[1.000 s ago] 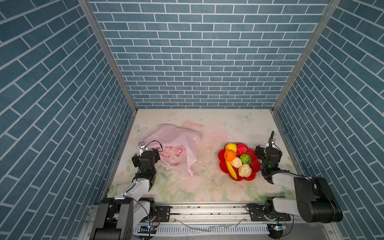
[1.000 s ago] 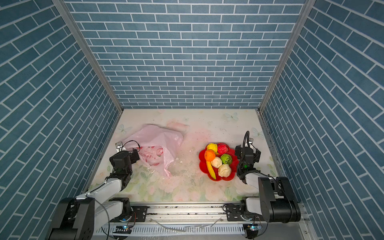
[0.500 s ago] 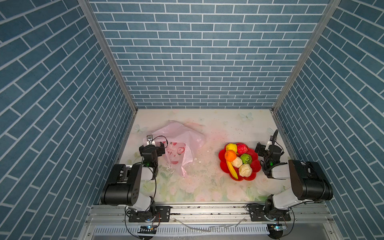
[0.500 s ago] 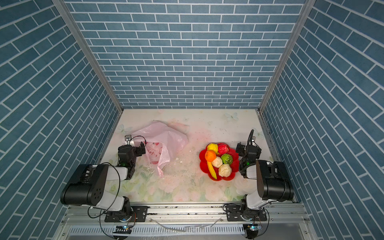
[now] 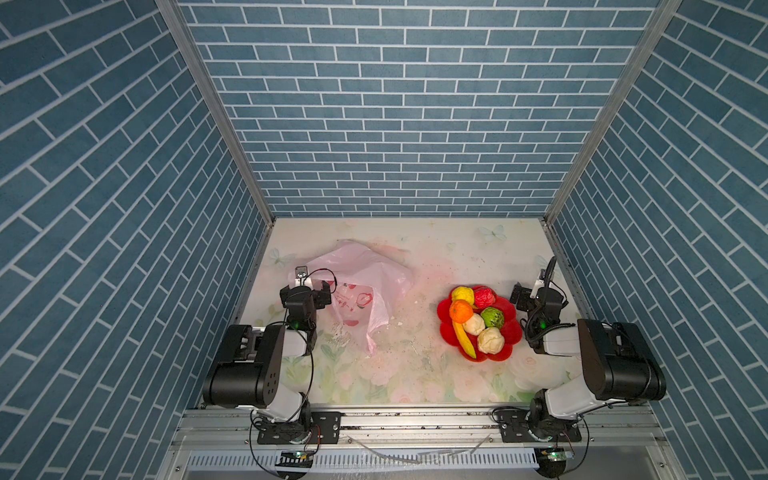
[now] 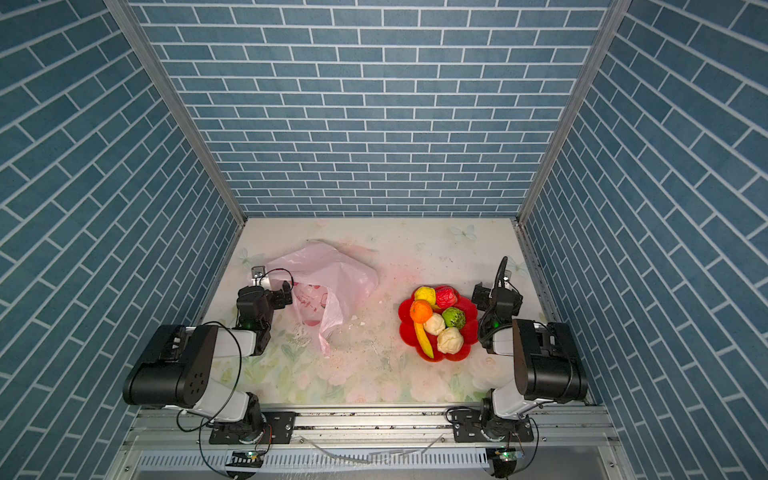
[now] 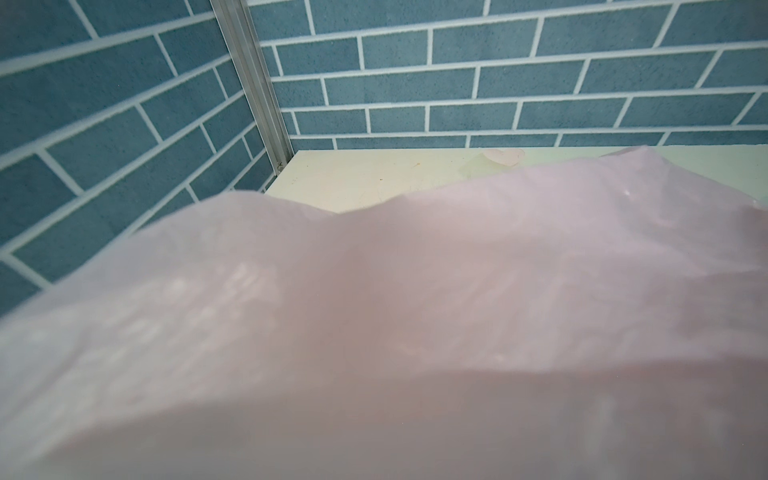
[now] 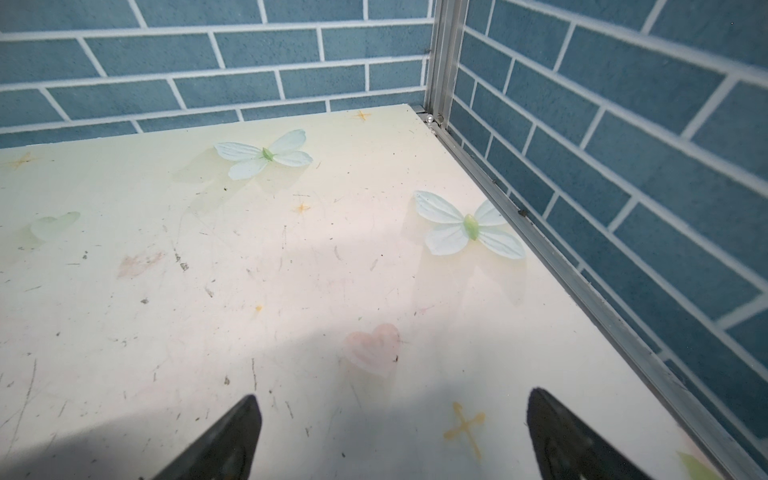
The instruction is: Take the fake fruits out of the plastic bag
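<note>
The pink plastic bag (image 5: pixel 370 272) (image 6: pixel 334 272) lies crumpled at the left of the table. The fake fruits are outside it, piled on a red flower-shaped plate (image 5: pixel 510 349) (image 6: pixel 468 351): lemon (image 5: pixel 462 294), red berry (image 5: pixel 485 297), orange (image 5: pixel 461 311), green bumpy ball (image 5: pixel 493 317), two cream balls (image 5: pixel 474 323) (image 5: pixel 491 340) and banana (image 5: pixel 464 341). My left gripper (image 5: pixel 309 286) sits at the bag's left edge, jaws spread; pink bag film (image 7: pixel 374 311) covers them in the left wrist view. My right gripper (image 8: pixel 392 409) (image 5: pixel 534 291) stands open and empty over bare table, right of the plate.
Blue brick walls close in the left, back and right sides. A metal rail (image 8: pixel 582 299) edges the table close to the right gripper. Crumbs and scuffs (image 5: pixel 399 332) dot the floral table between bag and plate. Both arm bases stand at the front rail (image 5: pixel 415 419).
Both arms have moved forward, their elbows coming toward the table. The left gripper has moved a little farther back along the bag's edge, and the bag's near flap has drawn in. The fruits have not moved.
</note>
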Motion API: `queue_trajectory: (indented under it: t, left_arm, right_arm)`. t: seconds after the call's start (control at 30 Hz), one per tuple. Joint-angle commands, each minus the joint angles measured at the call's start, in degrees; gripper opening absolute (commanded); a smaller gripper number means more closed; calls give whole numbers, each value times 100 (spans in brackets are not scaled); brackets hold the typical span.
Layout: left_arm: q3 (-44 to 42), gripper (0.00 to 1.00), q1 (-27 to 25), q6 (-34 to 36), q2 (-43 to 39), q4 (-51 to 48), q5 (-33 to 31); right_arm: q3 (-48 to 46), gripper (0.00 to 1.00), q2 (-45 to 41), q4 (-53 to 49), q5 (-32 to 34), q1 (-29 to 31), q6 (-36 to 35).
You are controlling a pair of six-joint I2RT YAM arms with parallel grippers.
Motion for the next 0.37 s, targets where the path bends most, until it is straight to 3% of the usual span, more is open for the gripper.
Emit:
queue_trajectory:
  t: [0.0, 0.33]
  left_arm:
    - [79, 99, -15, 81, 25, -36, -40]
    - [81, 99, -15, 76, 21, -39, -44]
  right_arm:
    - [185, 99, 34, -18, -35, -13, -9]
    - [248, 99, 36, -141, -272, -13, -105]
